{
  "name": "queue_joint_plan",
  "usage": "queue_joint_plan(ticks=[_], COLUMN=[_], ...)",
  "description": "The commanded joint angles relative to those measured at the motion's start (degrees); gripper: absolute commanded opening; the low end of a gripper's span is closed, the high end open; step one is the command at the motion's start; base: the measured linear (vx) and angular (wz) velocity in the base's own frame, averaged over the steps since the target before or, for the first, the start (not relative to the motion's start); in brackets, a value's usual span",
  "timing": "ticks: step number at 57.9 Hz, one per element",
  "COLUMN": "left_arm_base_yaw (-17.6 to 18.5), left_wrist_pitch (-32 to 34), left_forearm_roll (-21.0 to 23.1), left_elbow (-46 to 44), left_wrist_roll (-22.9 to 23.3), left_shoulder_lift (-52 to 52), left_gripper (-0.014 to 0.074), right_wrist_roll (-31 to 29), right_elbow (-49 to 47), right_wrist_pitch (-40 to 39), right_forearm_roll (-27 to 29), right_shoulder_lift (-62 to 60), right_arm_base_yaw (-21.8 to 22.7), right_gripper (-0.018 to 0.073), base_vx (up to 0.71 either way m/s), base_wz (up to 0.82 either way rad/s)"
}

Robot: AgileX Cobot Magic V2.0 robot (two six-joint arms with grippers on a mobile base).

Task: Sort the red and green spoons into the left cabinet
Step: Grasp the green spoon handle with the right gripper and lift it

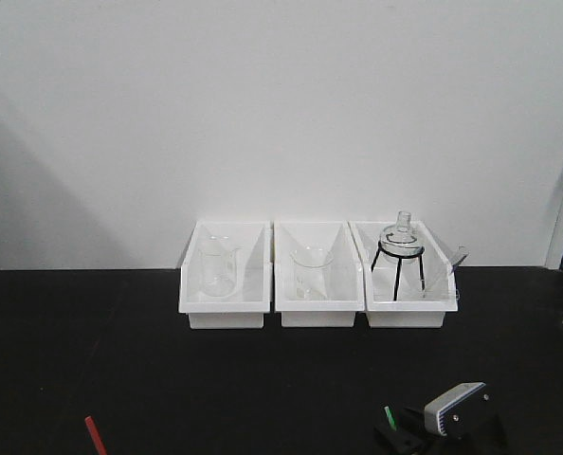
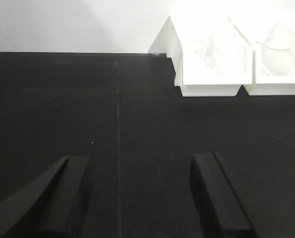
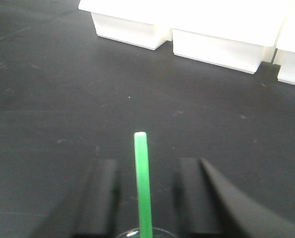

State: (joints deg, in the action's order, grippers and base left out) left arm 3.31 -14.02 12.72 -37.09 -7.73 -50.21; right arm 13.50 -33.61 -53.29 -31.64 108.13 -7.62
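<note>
Open black table (image 1: 263, 379) from near edge to three bins (image 1: 319, 318) at far wall. Left gripper (image 2: 137, 163) wide, empty; red spoon (image 1: 95, 434) near-left. Right gripper (image 3: 145, 166) parted astride green spoon (image 3: 142, 198), gaps both sides.

Of the red spoon (image 1: 94, 434) I see only a short piece of handle at the bottom edge of the front view; its bowl is cut off. The green spoon (image 3: 142, 183) appears in the right wrist view as a handle only. Its lower end leaves the picture, so I cannot tell what touches it there. The fingers (image 3: 100, 198) of the right gripper (image 3: 146, 163) beside it are blurred. In the left wrist view the left gripper (image 2: 140, 158) is cut by the bottom edge, and the white bins (image 2: 214, 89) are so overexposed that I cannot make out their contents.
</note>
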Motion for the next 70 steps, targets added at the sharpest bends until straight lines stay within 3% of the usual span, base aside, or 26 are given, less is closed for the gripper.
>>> queue_joint_plan(ticks=[1, 11, 30, 61, 70], left_arm_base_yaw=[0.1, 0.1, 0.1, 0.1, 0.1], left_wrist_pitch=[4.1, 4.1, 3.5, 2.5, -1.7], left_forearm_roll=[0.4, 0.4, 0.4, 0.4, 1.1], left_elbow=[-1.9, -1.9, -1.9, -1.9, -1.9], left_wrist_roll=[0.2, 0.2, 0.2, 0.2, 0.6], left_shoulder_lift=[0.4, 0.4, 0.4, 0.4, 0.5], left_gripper=[0.0548, 0.0548, 0.0548, 0.0548, 0.0548], right_wrist_roll=[-0.9, -0.9, -0.4, 0.0, 1.4], right_elbow=[-1.2, -1.2, -1.2, -1.2, -1.2], right_wrist_pitch=[-4.9, -5.6, -6.3, 5.1, 7.9], right_forearm_roll=[0.8, 0.5, 0.1, 0.1, 0.1], right_shoulder_lift=[-2.2, -2.2, -4.1, -20.2, -26.0], right_arm_base_yaw=[0.1, 0.1, 0.1, 0.1, 0.1], right_gripper=[0.0155, -0.0015, -0.0009, -0.0008, -0.0006], base_vx=[0.0, 0.0, 0.0, 0.0, 0.0], base_wz=[0.0, 0.0, 0.0, 0.0, 0.0])
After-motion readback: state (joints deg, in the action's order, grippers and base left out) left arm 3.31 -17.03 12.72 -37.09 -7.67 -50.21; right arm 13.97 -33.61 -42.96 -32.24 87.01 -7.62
